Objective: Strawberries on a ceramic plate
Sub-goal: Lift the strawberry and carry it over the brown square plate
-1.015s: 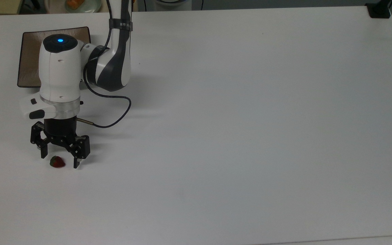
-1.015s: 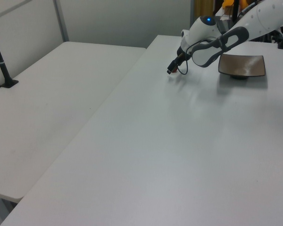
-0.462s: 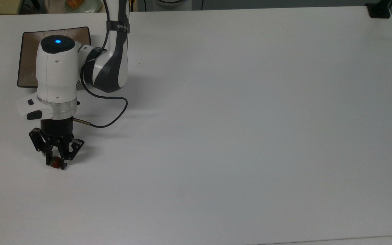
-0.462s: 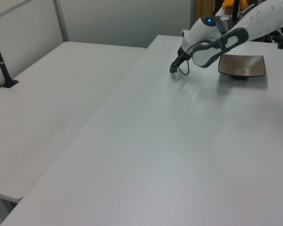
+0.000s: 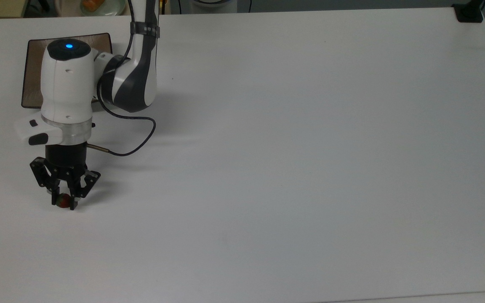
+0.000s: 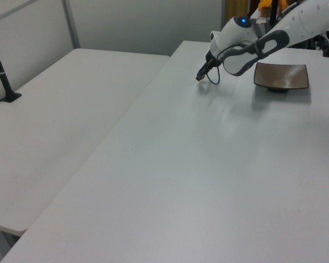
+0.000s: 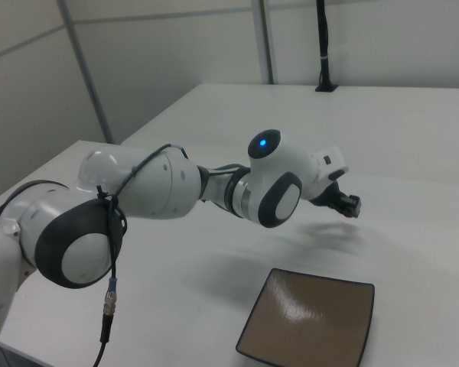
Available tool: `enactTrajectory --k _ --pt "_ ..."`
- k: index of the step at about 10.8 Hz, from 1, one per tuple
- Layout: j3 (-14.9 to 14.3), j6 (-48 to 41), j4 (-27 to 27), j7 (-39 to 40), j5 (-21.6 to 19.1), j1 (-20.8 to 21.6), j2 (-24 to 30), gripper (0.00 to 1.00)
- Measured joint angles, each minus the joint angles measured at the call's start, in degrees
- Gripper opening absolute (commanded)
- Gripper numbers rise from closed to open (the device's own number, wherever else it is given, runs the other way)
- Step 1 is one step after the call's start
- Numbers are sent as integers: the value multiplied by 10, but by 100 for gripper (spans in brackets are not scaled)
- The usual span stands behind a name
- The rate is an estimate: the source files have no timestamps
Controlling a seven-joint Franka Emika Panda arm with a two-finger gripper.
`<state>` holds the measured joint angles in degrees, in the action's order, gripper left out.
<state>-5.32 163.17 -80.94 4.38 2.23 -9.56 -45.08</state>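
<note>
Top view, lower left: pincer point(image 5: 62, 203) closed narrowly on the strawberry point(image 5: 62, 201), the red fruit pinched between the two black fingertips point(image 5: 73, 205) low over the white desk point(image 5: 293, 147). Whether lifted clear of the surface or just resting on it: cannot be told. Square taupe ceramic plate point(image 5: 33, 71) at 12 o'clock from the pincer in the top view, well apart, partly covered by the white wrist housing point(image 5: 65, 80). Black cable point(image 5: 135, 145) looping off the wrist at 3 o'clock. In the left view, pincer point(image 6: 199, 77) at 9 o'clock from the plate point(image 6: 281, 76); in the right view, pincer point(image 7: 350, 206) at 12 o'clock from the plate point(image 7: 310, 325).

Risks, as judged:
- Slip. Small, rounded, probably smooth fruit held only at the fingertips; likely to squirt out under a fast lift or swing.
- Crushing, if real fruit and squeezed harder.
- Drag. A carry too low across the desk could rub the berry out of the grip.
- Rim strike. Upturned corners and raised rim stand in the path; approach from above needed.
- Roll-off. Glossy plate surface; a release from height near an edge could send the berry bouncing back onto the desk.
</note>
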Motion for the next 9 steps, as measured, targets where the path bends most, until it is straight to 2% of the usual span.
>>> enactTrajectory --k 2,7,9 --pt "0 -25 -3 0 0 0 26 11" --pt "6 -229 -4 0 0 7 133 11" --pt "7 -321 -12 23 0 13 174 11"
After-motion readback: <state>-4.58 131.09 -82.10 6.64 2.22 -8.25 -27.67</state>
